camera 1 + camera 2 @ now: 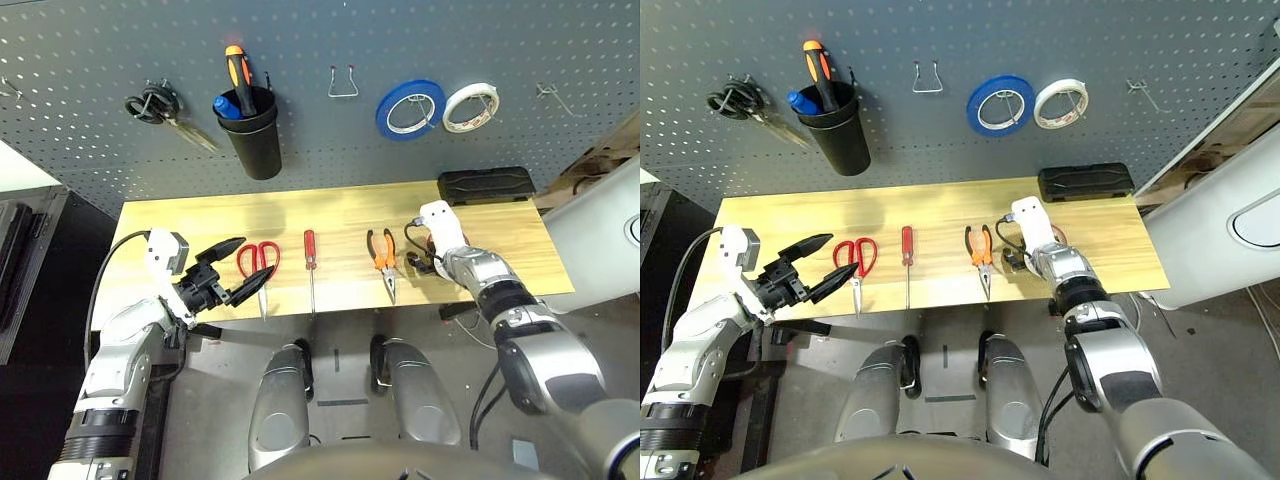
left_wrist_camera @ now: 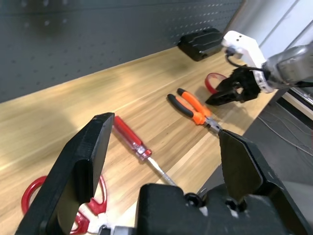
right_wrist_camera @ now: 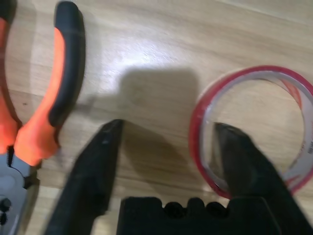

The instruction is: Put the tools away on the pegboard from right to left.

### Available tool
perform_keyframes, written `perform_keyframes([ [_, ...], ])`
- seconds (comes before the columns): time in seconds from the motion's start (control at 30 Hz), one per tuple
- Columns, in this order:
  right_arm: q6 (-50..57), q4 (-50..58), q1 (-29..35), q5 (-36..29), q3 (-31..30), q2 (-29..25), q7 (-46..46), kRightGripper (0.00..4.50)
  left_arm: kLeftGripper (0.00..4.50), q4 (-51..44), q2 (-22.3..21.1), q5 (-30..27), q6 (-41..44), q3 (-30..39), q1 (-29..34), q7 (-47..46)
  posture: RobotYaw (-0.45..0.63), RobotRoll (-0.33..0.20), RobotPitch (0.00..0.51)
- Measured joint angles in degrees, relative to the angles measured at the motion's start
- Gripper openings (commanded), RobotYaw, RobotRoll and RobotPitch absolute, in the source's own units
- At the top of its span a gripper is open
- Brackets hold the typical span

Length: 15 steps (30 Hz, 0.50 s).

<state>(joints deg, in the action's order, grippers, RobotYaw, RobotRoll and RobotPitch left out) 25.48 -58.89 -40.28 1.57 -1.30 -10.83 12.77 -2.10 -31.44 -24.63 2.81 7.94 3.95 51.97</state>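
- Pegboard (image 1: 320, 120) spans the whole top of your head view. On it, left to right: black-handled scissors (image 1: 160, 108), black cup (image 1: 250, 130) with an orange-handled tool, a bare wire hook (image 1: 343, 85), blue tape roll (image 1: 410, 108), white tape roll (image 1: 470, 106).
- Wooden table (image 1: 330, 215) sits just under it; a black case (image 1: 486, 185) lies at its back right corner.
- Left gripper (image 1: 243, 270) hangs at the table's left front edge, fingers spread wide with nothing between them, tips just beside the red-handled scissors (image 1: 259, 262).
- Right gripper (image 3: 166, 139) is down at the right of the table, fingers apart: one finger (image 3: 239, 156) inside the red tape ring (image 3: 254, 127), the other outside it, so they straddle the ring's wall. You can't tell if either pad touches it.
- Pliers (image 1: 384, 258) lie just left of that gripper; screwdriver (image 1: 310, 265) sits between pliers and scissors.
- Head view hides the ring behind the right wrist; left wrist view shows it past the right gripper.
- Right wrist view cuts the pliers off at the frame's left edge.
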Motion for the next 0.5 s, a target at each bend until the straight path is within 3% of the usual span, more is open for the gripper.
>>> perform_keyframes([
  [0.2,-1.4,-1.7,-0.72,0.22,0.06,-0.42,-1.41,0.55,4.5,-0.31,0.03,0.0,0.56,0.0,-0.49,-0.31,0.03,0.0,0.194],
  [0.27,-1.43,0.1,-0.06,0.24,0.24,-1.24,-1.7,0.03,4.5,-0.33,0.08,0.0,0.8,0.02,-1.52,-0.67,0.02,0.0,0.171],
  [0.5,3.14,24.01,9.66,0.16,0.88,-4.83,-2.06,0.03,4.5,0.38,1.18,-0.01,1.05,0.03,-6.16,-1.76,-0.01,0.0,0.104],
])
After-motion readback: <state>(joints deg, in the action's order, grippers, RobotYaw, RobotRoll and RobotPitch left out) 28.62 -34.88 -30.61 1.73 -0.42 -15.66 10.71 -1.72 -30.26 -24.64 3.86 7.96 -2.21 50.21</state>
